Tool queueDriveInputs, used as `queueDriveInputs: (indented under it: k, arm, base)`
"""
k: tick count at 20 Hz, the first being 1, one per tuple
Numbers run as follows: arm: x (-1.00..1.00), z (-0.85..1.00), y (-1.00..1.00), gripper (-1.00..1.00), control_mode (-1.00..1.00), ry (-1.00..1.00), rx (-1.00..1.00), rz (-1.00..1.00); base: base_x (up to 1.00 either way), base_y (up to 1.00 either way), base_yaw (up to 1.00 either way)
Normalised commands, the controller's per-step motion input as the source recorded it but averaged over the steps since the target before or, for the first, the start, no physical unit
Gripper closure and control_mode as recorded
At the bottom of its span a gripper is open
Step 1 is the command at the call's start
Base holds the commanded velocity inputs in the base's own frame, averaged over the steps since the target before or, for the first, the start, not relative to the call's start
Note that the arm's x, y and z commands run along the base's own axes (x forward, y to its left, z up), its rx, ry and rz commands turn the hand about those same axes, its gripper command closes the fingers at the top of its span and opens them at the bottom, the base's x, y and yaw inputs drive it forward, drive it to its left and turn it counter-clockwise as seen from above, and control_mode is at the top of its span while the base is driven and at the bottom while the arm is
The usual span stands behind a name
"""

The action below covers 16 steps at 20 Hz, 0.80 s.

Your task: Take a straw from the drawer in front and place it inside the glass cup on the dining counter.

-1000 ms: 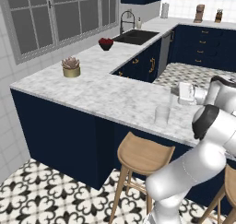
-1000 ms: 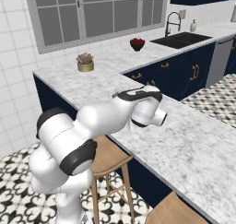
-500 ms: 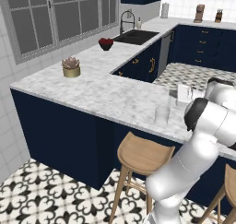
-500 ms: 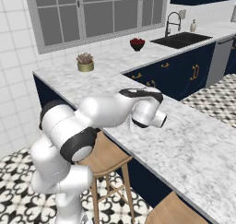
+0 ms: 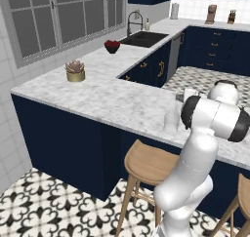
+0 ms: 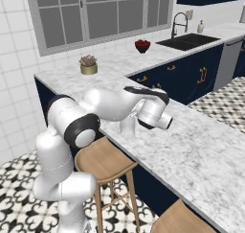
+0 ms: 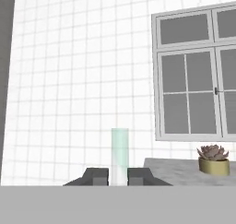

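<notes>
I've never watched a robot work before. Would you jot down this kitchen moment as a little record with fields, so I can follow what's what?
place: rendered kitchen with navy cabinets
dining counter: marble top, wooden stools beside it
end effector: shut on a pale green straw, which stands up between the fingertips
glass cup: clear, upright on the counter near the arm's elbow
succulent pot: gold, near the counter's window end
bowl of red fruit: dark, beside the sink
straw in cup: not yet
</notes>
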Motion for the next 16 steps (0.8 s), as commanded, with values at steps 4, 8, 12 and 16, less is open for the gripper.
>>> queueDriveInputs:
  k: [4, 8, 12, 16]
  arm:
    - [0.35, -0.13, -0.02, 1.00, -1.00, 0.00, 0.00, 0.01]
    - [0.01, -0.35, -0.10, 1.00, -1.00, 0.00, 0.00, 0.04]
    - [0.09, -0.40, -0.07, 1.00, -1.00, 0.00, 0.00, 0.04]
    - [0.28, -0.34, 0.00, 1.00, -1.00, 0.00, 0.00, 0.03]
  base:
    - [0.00, 0.00, 0.00]
    - [0.00, 0.00, 0.00]
    - [0.00, 0.00, 0.00]
    - [0.00, 0.00, 0.00]
